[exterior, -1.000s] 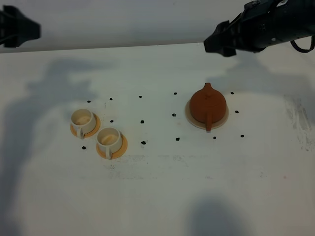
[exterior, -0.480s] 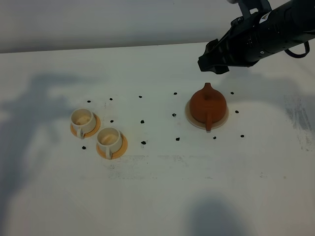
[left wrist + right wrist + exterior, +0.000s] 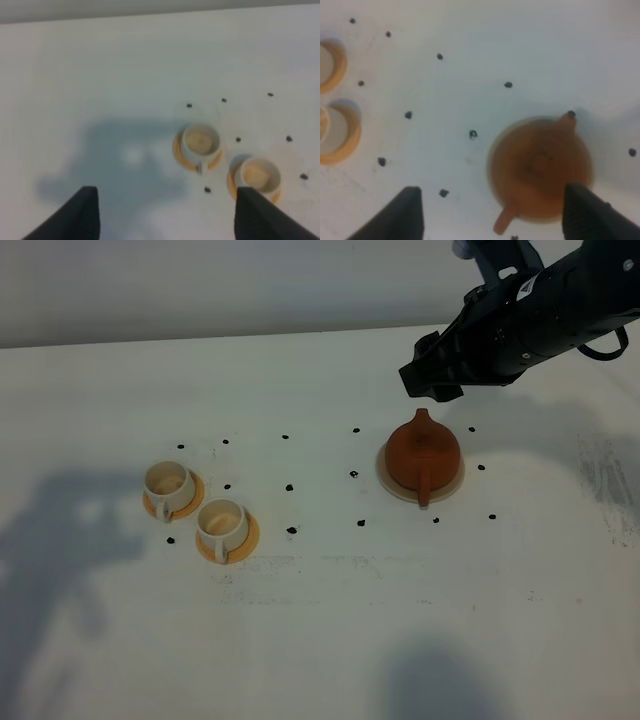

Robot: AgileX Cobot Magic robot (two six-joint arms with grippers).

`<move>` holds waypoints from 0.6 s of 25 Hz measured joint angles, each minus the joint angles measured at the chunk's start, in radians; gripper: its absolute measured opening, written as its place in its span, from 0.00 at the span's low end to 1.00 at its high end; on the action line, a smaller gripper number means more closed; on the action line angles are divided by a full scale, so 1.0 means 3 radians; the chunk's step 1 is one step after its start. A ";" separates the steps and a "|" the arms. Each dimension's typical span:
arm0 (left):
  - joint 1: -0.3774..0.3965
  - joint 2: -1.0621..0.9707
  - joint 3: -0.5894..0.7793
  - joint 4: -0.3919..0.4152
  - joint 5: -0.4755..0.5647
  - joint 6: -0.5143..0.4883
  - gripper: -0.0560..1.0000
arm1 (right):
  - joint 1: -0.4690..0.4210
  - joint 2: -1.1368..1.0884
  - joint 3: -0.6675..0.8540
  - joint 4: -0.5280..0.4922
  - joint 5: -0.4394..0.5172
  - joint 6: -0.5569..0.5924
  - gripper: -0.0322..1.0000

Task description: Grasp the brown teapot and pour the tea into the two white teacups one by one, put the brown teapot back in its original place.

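Here the right claw (image 3: pixel 424 382) hangs over the table with its fingers spread wide and nothing between them, clear of everything. Just below it, a little nearer the table's front edge, sits the teapot (image 3: pixel 423 452), upright with its lid on, resting on the pale coaster (image 3: pixel 392 487). The spout points toward the claw's side and the straight handle sticks out the opposite way. In the right wrist view the teapot (image 3: pixel 540 165) lies between the two parted fingers.

Small black dots (image 3: pixel 354 474) are scattered on the white table (image 3: pixel 320 640) around the coaster. Well away across the table stand the near cup (image 3: pixel 221 523) and the far cup (image 3: pixel 167 483), close together, each on an orange saucer (image 3: pixel 251 536). The left claw (image 3: pixel 165 190) is above that side, also spread apart and empty, with both cups ahead of its fingers.
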 joint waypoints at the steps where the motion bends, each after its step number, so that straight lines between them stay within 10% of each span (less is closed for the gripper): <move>1: 0.0000 -0.0114 0.0104 0.0005 0.0000 -0.0014 0.59 | 0.0031 0.0000 0.0000 -0.0096 0.0000 0.0068 0.61; 15: 0.0000 -0.1821 0.0907 0.0357 0.0652 -0.0569 0.59 | 0.0271 0.0163 0.0000 -0.0418 0.0076 0.0444 0.61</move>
